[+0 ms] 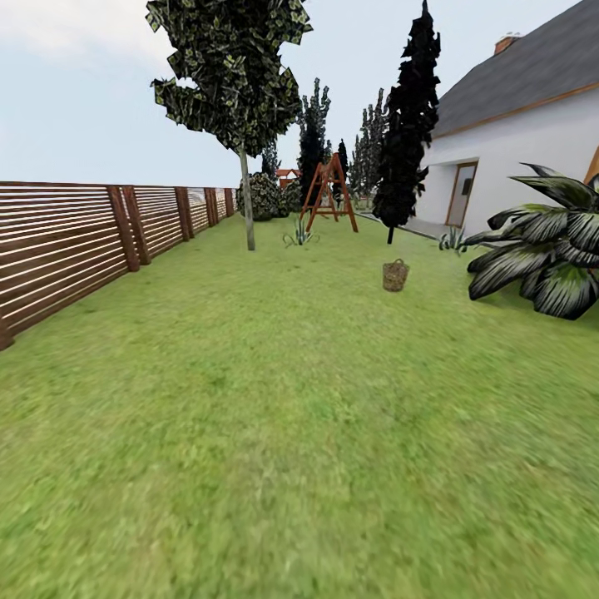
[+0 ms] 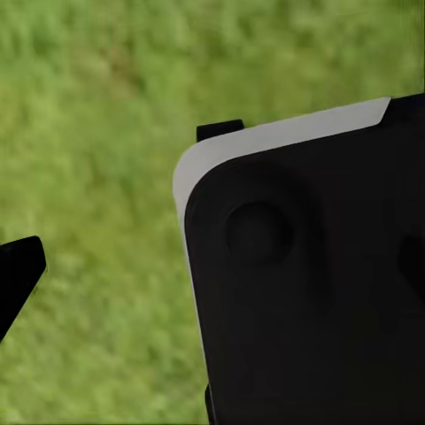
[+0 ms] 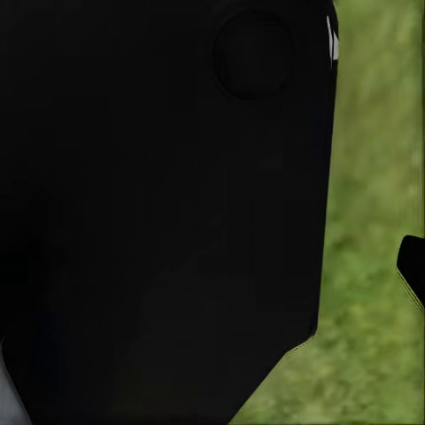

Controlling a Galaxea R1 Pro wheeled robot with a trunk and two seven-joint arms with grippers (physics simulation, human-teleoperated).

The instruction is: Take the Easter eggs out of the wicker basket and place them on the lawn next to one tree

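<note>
The wicker basket (image 1: 395,275) stands small and brown on the lawn (image 1: 274,433), far ahead and right of centre. From this distance its inside cannot be made out, so the Easter eggs are hidden. The tree (image 1: 247,208), with a thin pale leaning trunk and dark leaves high up, stands further back and to the basket's left, by the fence. In the left wrist view one black fingertip (image 2: 18,276) shows over grass beside a black and white robot part (image 2: 301,283). The right wrist view has a dark fingertip (image 3: 413,267) at its edge, next to a large black robot part (image 3: 159,212).
A brown slat fence (image 1: 66,241) bounds the garden on the left. A narrow black-foliaged tree (image 1: 408,125), a white house (image 1: 516,141) and a broad striped-leaf plant (image 1: 545,249) line the right. A red wooden swing frame (image 1: 329,195) stands at the back. Open grass stretches towards the basket.
</note>
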